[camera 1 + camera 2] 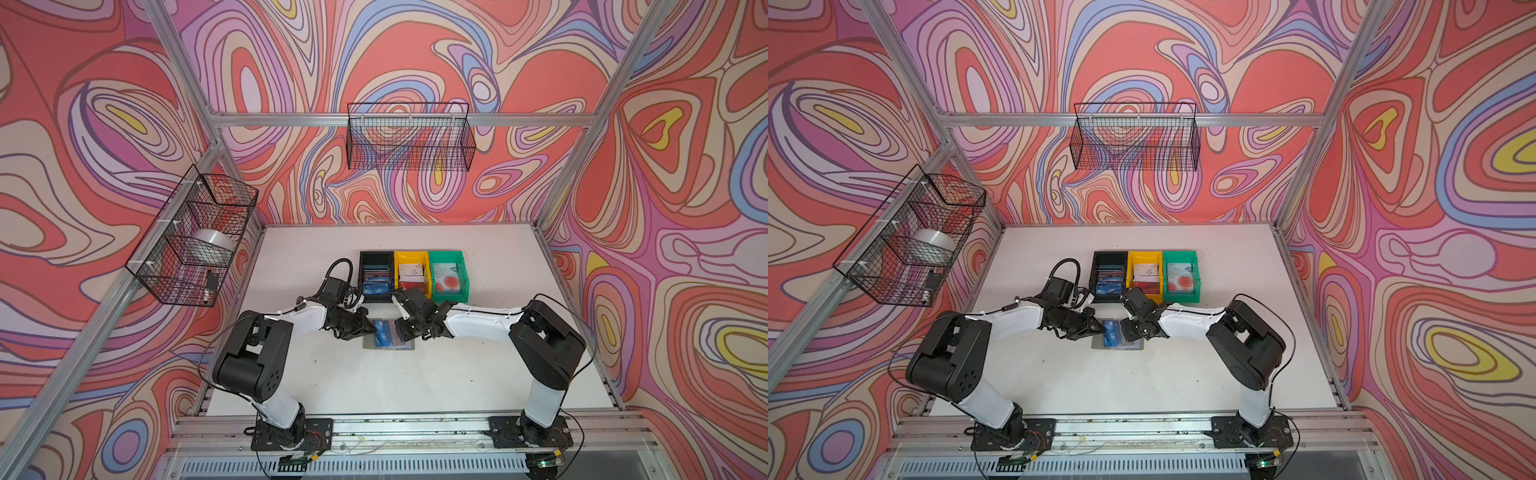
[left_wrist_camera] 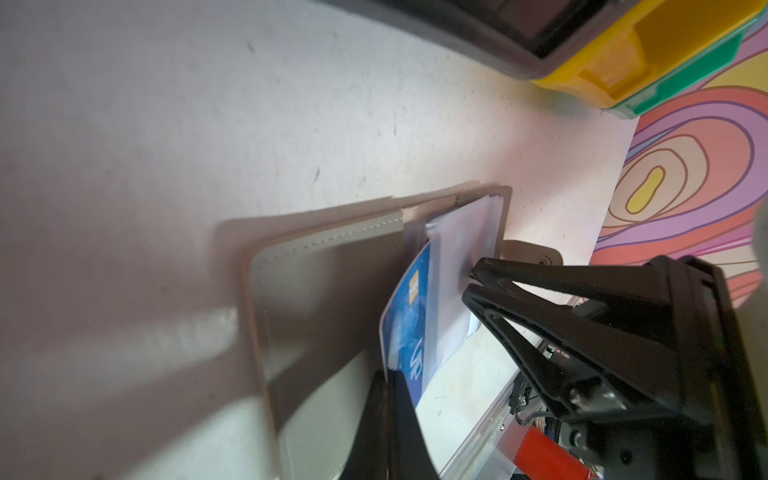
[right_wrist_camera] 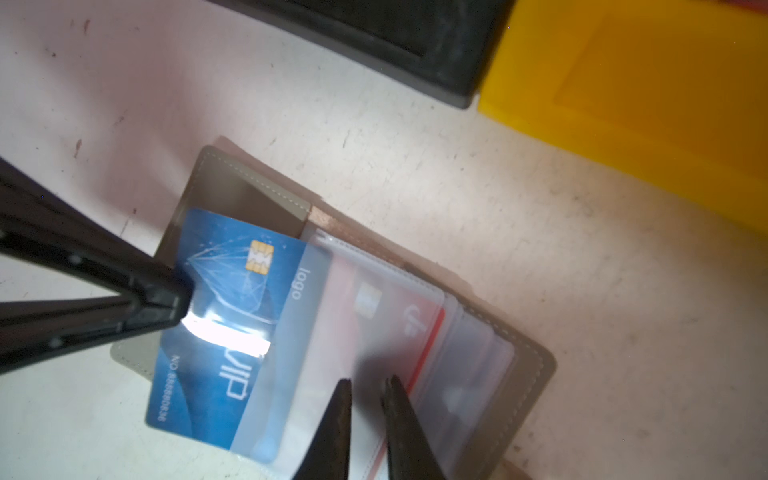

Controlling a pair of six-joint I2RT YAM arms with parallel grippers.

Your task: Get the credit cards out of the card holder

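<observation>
The card holder [image 3: 528, 374] lies open and flat on the desk [image 3: 457, 187] between the two arms, roughly mid-desk in both top views. The left hand [image 3: 183, 299] is pressed together on the outer long edge of the blue card [image 3: 224, 332], which sticks more than halfway out of its clear sleeve [image 3: 299, 395]. The right hand [image 3: 368, 382] has its jaws a little apart on the face of the sleeves and seems to press them down, though the close view is too blurred to be sure. A red card [image 3: 395, 307] sits fully inside a sleeve further in, with more sleeves stacked behind it.

The card is light, thin and stiff, and glossy enough to slip (the glare across its face shows that), so a firm pinch flat on the free edge should hold it best. It ought to come out in line with the sleeve mouth, since a skewed pull could jam a corner. The sleeve is soft film and the holder is light, so both would likely lift or drag along unless held back.

Beyond the holder stand the black bin [image 1: 376, 270], yellow bin [image 1: 411, 272] and green bin [image 1: 448, 276], each holding cards.
</observation>
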